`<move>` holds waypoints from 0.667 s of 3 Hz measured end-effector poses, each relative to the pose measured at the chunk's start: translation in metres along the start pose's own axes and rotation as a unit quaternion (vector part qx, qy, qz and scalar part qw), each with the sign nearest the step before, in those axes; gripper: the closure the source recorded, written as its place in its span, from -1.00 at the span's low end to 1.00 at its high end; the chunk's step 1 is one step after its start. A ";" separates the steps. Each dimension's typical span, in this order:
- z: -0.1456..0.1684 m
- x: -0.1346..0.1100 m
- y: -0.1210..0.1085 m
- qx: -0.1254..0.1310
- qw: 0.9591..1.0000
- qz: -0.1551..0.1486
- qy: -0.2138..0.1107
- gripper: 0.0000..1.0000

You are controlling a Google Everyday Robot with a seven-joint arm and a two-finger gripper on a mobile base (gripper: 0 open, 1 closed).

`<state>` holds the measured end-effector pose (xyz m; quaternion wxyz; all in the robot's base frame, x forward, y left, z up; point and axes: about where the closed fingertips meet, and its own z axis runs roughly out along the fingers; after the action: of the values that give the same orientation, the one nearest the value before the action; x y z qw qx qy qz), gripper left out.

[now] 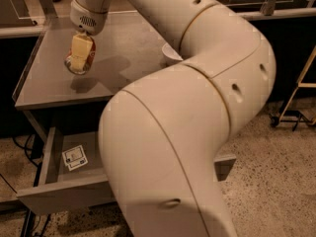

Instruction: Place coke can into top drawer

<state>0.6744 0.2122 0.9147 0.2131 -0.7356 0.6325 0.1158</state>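
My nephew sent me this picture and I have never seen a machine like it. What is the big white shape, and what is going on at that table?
The big white shape is a robot's arm, bending across the picture. There is only this one view, looking down from above. Where the camera is mounted I cannot say.

At the arm's far end, upper left, is the claw. It is closed on a red coke can and holds it just above the grey table. The can's shadow lies apart from it on the table.

A white bowl also stands on the table, half hidden behind the arm. Under the table the top drawer is pulled open, with a small white tag lying inside. The can is not in the drawer yet.
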 end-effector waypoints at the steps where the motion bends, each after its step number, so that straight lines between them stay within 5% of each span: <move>1: 0.007 0.011 0.023 0.000 1.000 0.025 -0.007 1.00; 2: 0.014 0.018 0.051 -0.003 0.999 0.045 -0.024 1.00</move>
<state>0.6291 0.1974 0.8861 0.2204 -0.7043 0.6591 0.1445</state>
